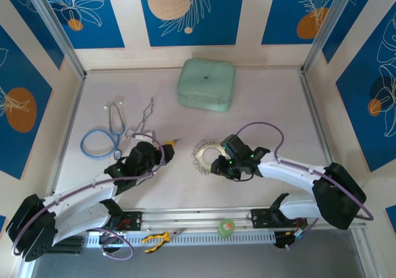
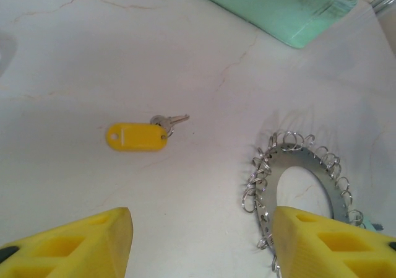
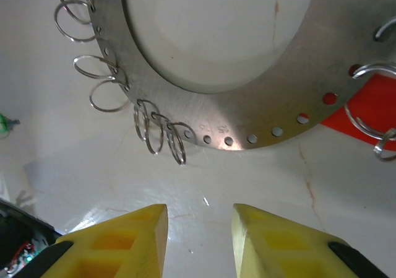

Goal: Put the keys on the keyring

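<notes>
Left claw (image 2: 201, 231) is gaping wide and holding nothing, just left of the yellow-tagged key (image 2: 136, 137). Right claw (image 3: 199, 222) is showing a narrow gap, empty, just short of the keyring's rim. Keyring is lying flat mid-table (image 1: 272, 129), a holed silver disc edged with wire loops, with the key lying apart to its left.

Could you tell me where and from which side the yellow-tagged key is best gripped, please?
I would grip the yellow tag across its short width, coming straight down: it lies flat on the table, clear of the keyring, and offers more to hold than the tiny metal blade.
</notes>
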